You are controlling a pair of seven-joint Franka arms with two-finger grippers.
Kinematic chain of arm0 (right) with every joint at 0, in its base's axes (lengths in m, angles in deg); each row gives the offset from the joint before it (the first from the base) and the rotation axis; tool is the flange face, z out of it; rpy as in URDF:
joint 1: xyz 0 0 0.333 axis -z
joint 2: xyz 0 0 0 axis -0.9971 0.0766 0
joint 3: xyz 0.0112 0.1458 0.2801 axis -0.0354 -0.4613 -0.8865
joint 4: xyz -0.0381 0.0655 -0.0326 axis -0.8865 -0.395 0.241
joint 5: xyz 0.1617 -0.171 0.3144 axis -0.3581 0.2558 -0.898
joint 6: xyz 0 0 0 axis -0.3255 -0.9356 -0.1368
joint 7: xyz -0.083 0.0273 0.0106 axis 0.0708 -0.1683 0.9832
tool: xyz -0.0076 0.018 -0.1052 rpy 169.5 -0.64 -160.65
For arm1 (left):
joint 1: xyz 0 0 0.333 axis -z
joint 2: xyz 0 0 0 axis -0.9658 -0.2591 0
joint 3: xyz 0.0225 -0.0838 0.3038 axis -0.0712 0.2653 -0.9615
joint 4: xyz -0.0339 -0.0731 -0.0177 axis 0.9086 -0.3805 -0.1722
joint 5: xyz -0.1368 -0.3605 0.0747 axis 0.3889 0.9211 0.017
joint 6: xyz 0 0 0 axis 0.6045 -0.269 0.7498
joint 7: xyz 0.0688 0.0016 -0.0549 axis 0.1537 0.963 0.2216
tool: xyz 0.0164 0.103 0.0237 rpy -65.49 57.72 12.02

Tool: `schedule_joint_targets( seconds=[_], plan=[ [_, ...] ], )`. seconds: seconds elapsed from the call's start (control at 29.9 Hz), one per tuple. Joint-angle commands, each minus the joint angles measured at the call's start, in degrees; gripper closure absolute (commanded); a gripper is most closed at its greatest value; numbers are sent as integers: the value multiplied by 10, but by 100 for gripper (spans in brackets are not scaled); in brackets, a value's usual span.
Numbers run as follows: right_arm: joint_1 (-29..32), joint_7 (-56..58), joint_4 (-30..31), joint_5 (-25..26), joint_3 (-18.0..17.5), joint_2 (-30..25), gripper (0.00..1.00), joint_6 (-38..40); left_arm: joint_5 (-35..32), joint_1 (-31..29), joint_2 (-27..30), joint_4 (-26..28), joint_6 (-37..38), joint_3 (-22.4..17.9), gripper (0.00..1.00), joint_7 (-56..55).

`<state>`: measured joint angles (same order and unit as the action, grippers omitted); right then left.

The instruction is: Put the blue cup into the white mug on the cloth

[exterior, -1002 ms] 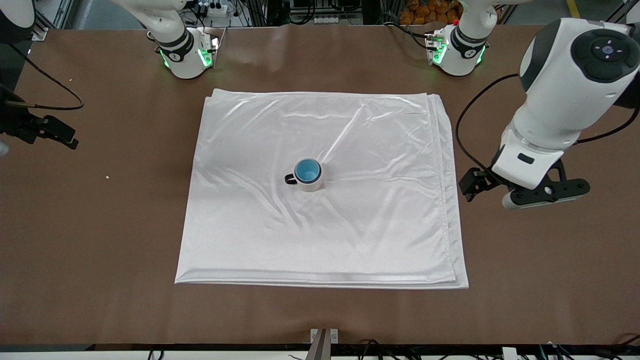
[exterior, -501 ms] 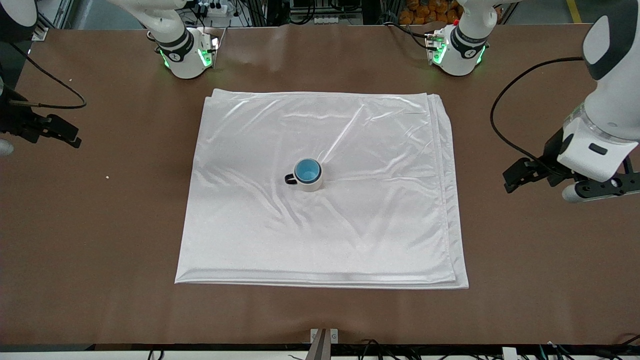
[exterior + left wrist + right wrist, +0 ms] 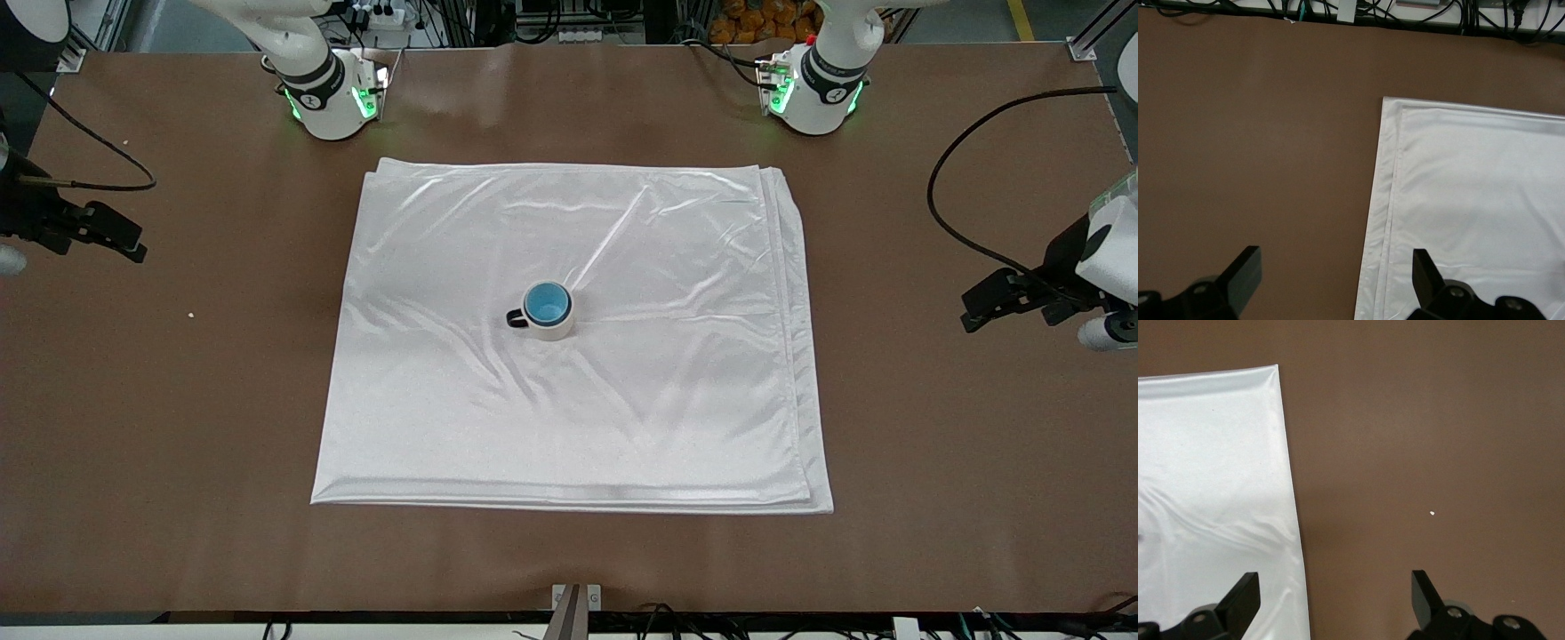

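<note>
With the blue cup nested upright in the white mug mid-cloth, the task looks done, so the open, empty left hand and right hand hang over bare table at opposite ends.

a broad bench with a matte brown top fills nearly the whole front view, lit evenly from overhead with a soft pale sheen near its upper edge. above that edge, metal framing, a white power strip, loose black cables and a crate of orange things stand in the room. along the edge nearest the front camera runs a dark strip with more cables and a small metal bracket.
</note>
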<state>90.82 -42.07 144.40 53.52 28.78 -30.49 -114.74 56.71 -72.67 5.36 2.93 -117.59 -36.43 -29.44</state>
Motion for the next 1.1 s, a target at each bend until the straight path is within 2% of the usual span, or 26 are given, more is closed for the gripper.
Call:
schedule_joint_targets(
  seconds=[0.0, 1.07],
  plan=[
    [-2, -6, 1, 3, 1, -8, 0, 4, 14, 23, 17, 15, 15, -28, 0, 17],
    [-1, -2, 2, -4, 1, -8, 0, 3, 7, 28, 29, 15, 35, -29, 0, 4]
  ],
)
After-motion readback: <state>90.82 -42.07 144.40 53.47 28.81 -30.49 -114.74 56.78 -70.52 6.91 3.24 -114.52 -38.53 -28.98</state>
